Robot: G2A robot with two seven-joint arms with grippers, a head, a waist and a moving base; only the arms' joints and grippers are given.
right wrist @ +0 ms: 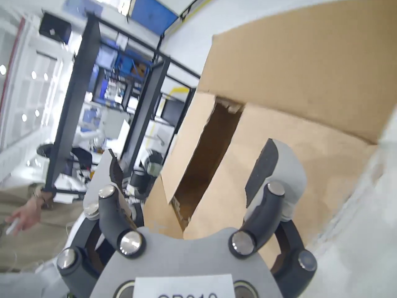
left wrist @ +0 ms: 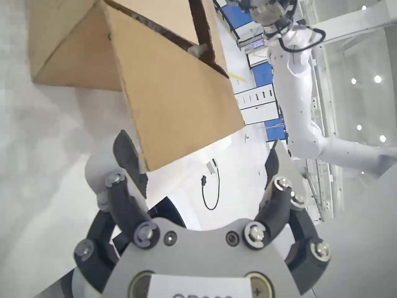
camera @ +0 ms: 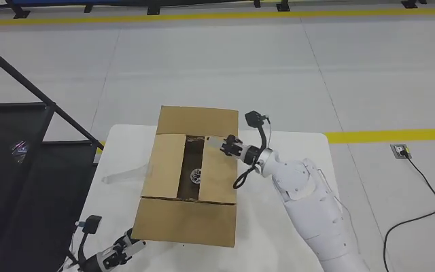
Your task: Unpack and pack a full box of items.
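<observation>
Flanking one box [camera: 170, 170], two spread claws [camera: 136, 246] [camera: 212, 143]

The box [camera: 187, 228] hides most of its inside under two flaps [camera: 217, 178]. The dark slot [camera: 191, 158] between them, at the centre of the top view, bares a round white thing [camera: 196, 176] (dark print on it, too small to tell what it is). At the lower left, the frame's bottom edge cuts off the left arm [camera: 102, 261]. The right gripper [camera: 217, 144] sits at the right flap's upper corner, and whether it touches the cardboard cannot be told. The table [camera: 292, 153] runs out of the frame at the bottom.
</observation>
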